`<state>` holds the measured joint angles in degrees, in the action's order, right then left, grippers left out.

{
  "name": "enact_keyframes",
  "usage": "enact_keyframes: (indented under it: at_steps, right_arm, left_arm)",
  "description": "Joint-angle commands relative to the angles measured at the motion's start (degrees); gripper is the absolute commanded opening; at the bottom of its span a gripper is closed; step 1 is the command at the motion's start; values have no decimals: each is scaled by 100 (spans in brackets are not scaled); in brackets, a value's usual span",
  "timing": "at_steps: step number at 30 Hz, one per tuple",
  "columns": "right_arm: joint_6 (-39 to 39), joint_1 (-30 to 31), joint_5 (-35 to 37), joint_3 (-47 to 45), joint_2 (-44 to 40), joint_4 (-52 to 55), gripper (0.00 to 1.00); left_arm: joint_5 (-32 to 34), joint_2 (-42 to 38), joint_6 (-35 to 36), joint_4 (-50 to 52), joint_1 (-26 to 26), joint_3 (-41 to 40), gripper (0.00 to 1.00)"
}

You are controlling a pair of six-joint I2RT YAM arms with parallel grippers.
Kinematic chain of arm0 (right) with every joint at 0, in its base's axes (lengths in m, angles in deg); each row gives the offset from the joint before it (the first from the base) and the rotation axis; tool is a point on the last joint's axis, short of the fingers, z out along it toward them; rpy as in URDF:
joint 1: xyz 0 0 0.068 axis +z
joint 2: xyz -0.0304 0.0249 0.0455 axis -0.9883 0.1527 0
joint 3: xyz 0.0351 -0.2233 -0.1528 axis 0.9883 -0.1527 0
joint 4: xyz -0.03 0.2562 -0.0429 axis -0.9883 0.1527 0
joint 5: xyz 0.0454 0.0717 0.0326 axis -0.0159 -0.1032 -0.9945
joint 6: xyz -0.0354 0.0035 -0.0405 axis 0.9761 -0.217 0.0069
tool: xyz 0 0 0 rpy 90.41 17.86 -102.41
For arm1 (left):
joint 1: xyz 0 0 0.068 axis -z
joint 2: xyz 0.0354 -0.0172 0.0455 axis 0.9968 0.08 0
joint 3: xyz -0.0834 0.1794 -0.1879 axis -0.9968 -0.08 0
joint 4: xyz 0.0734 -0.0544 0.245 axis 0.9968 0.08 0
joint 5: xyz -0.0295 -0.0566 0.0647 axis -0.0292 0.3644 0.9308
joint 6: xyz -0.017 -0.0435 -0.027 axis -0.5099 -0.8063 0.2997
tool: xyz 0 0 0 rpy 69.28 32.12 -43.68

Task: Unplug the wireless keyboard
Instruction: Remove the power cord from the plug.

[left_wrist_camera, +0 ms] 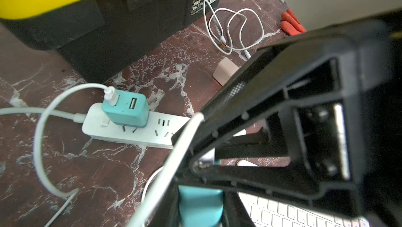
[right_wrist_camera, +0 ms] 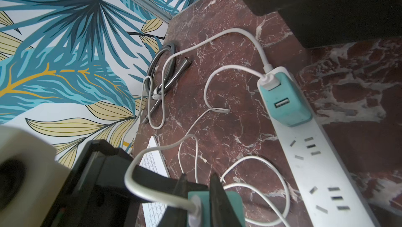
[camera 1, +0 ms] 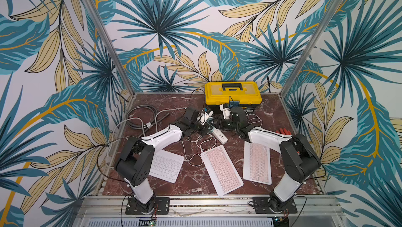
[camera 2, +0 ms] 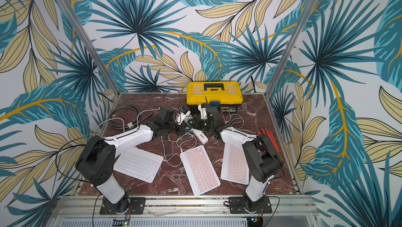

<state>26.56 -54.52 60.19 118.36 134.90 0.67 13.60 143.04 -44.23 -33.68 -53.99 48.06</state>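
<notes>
**Top views and both wrist views of the marble table [camera 1: 191,180].**

- **Left:** A coiled grey hose [camera 1: 141,106] lies at the far left of the tabletop. Below it is a white keyboard [camera 1: 166,166], its left end hidden beneath the left arm.
- **Centre, top views:** In both top views the two grippers meet over a white power strip [camera 1: 220,136]. The dark parts overlap there, so their fingers cannot be made out.
- **Left wrist view:** The left gripper [left_wrist_camera: 199,191] sits at the bottom edge, clamped on a teal adapter [left_wrist_camera: 200,209]. Only the top of the adapter is in frame.
- **Right wrist view:** The right gripper [right_wrist_camera: 199,178] stands narrow, its dark fingers pinching the white USB plug [right_wrist_camera: 195,207] seated in that adapter. The frame cuts off the plug's lower part.
- **Cable and strip:** A white cable [right_wrist_camera: 126,179] loops away from the plug. A second teal adapter [left_wrist_camera: 127,110] sits in the strip's end socket.
- **Lower centre:** The wireless keyboard [camera 1: 221,169], pink, lies here with a thin lead reaching its upper left corner. Whether that lead is the held cable cannot be traced through the tangle.
- **Behind:** A yellow toolbox [camera 1: 232,96] stands at the back.
- **Right:** The right arm partly covers a second pink keyboard [camera 1: 257,165]. An orange glove [camera 1: 282,131] shows only its fingertips.
</notes>
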Motion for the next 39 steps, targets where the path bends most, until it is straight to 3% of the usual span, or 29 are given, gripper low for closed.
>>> enact_keyframes:
  at_steps: [1,9,17,22,26,28,33,39]
  right_arm:
    - [-61,37,190,136,91,299,13]
    - [-71,-31,777,121,-57,469,4]
    - [129,-200,854,93,-49,332,3]
    - [543,-209,1096,343,-42,743,3]
    - [530,-209,1350,369,-58,776,2]
    - [350,-209,1383,301,-75,620,2]
    - [-278,-107,1402,-287,-140,-517,2]
    - [-237,3,2020,-409,-278,-650,2]
  left_arm:
    - [35,-9,-21,-78,41,165,0]
    - [-312,-94,167,-77,39,38,0]
    - [-1896,-307,719,-62,42,-413,0]
    - [-2237,-314,505,-39,52,-647,0]
    - [-2032,-270,240,-44,56,-704,0]
    - [-1536,-214,-78,-43,40,-664,0]
    - [-820,-51,-1025,-41,-105,-473,0]
    - [-1005,11,-892,-39,32,-493,0]
